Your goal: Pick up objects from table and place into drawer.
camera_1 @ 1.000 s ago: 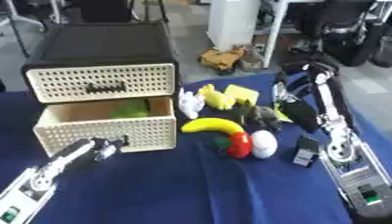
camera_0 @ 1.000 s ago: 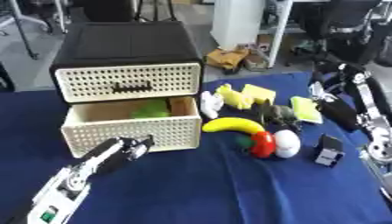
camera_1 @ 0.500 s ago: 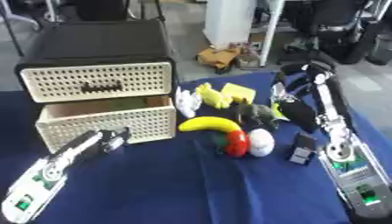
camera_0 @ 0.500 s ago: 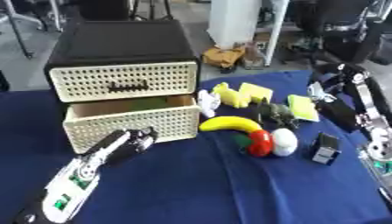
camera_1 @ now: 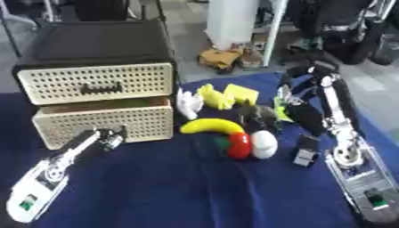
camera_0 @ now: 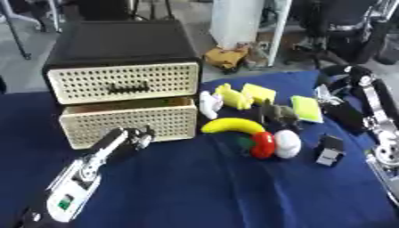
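The black cabinet (camera_0: pixel 121 44) holds two cream perforated drawers. Its lower drawer (camera_0: pixel 128 121) is pushed almost flush, showing only a thin gap at its top. My left hand (camera_0: pixel 138 136) rests against the lower front of that drawer. Right of the cabinet lie a banana (camera_0: pixel 232 126), a red round fruit (camera_0: pixel 262 144), a white ball (camera_0: pixel 287 143), a white figure (camera_0: pixel 208 103), two yellow pieces (camera_0: pixel 245 95), a dark toy (camera_0: pixel 277 114) and a yellow-green sponge (camera_0: pixel 307 108). My right hand (camera_0: pixel 345 116) hangs open just right of the sponge, holding nothing.
A small black and grey block (camera_0: pixel 330 150) stands on the blue cloth (camera_0: pixel 218 191) near my right forearm. Beyond the table's far edge are white posts, a brown object on the floor and office chairs.
The lower drawer, open a second ago with a green thing inside, has slid in as my left hand pushed it. The right arm has stayed put.
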